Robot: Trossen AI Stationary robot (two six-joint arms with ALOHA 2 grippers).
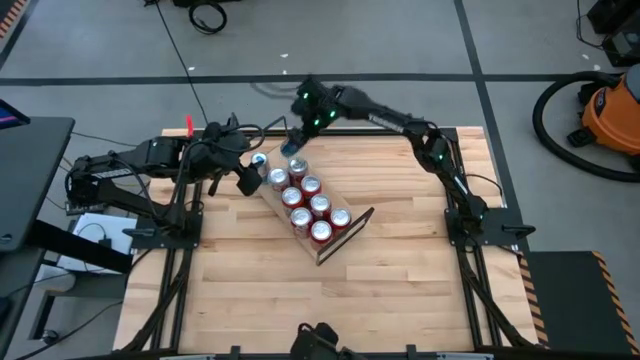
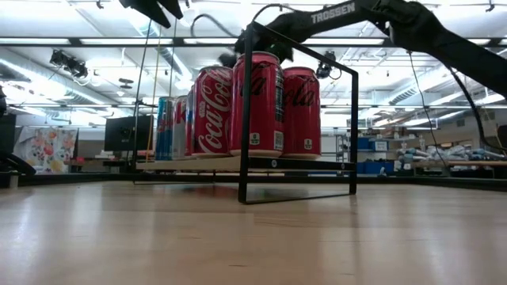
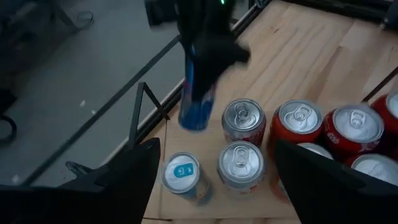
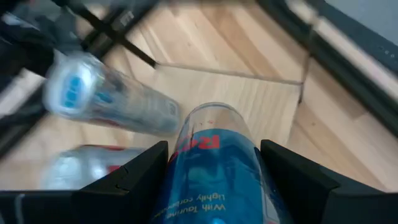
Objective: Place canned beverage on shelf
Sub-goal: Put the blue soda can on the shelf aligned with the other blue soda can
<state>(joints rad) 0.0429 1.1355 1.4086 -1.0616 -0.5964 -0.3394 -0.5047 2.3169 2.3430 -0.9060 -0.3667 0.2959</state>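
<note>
The shelf (image 1: 333, 248), a light-wood plank with black wire end frames, lies slantwise on the table and carries several red and silver cans (image 1: 318, 205), standing upright on their bases. A slim blue-and-white can (image 3: 182, 173) stands at its far-left end. My right gripper (image 1: 298, 140) is over that end, shut on a slim blue can (image 3: 198, 93). My left gripper (image 1: 248, 178) is wide open and empty just left of the same end, its fingers (image 3: 134, 171) above the cans there. In the low view the cans (image 2: 255, 103) stand behind the near wire frame. My right gripper pinches the slim blue can by its upper side walls (image 4: 211, 155) between its two fingers. The fingers come from above, pointing down along the can. The can hangs below them, nearly upright, its lower end (image 3: 193, 123) clear of the shelf and the other cans.
The wooden table (image 1: 400, 290) has bare room to the right of the shelf and in front of it. The black wire frame (image 3: 146, 106) stands close beside the hanging can. An orange vacuum cleaner (image 1: 610, 110) is on the floor beyond the table's right edge.
</note>
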